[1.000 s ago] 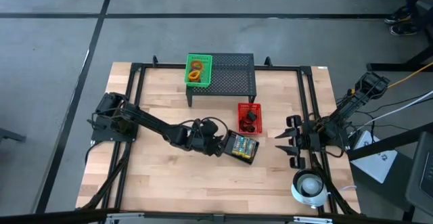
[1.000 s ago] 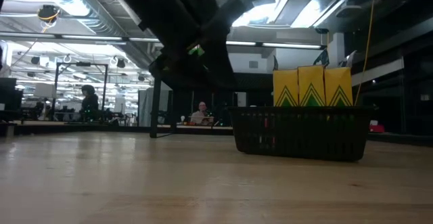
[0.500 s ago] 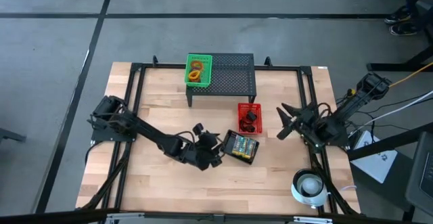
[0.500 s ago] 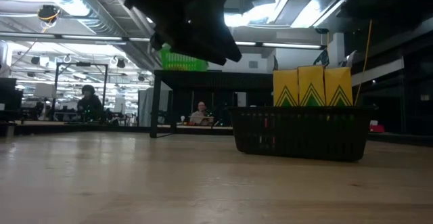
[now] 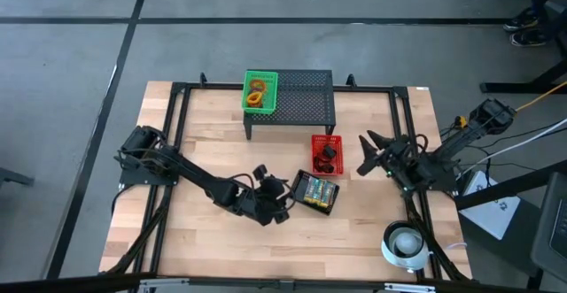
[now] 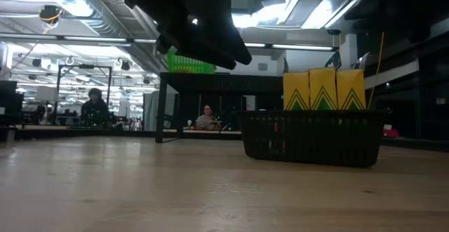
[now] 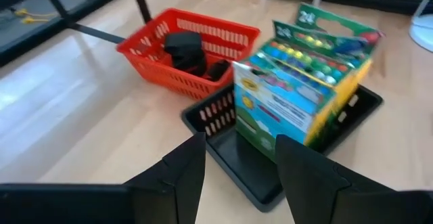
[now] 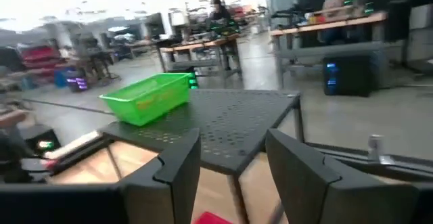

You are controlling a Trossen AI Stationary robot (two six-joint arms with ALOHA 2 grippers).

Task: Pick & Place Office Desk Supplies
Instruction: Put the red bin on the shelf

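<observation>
bench [image 5: 204, 240]: mesh stand [image 5: 301, 98] at rear centre, small basket with loops [image 5: 260, 92] on its left end; basket of clips [image 5: 326, 154] before it; tray of packets [image 5: 316, 192] nearer still; round object [image 5: 405, 242] at front right corner.

Green-and-yellow cardboard crayon packet [image 7: 308, 82] standing in the black plastic basket [image 7: 243, 153]: numeral "24" on its top flap; other print illegible.

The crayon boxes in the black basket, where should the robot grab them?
Probably by the top edge of the crayon boxes, coming from above. They stand upright in the black basket, whose low walls cover their bottoms. The left pincer is open just beside it.
</observation>
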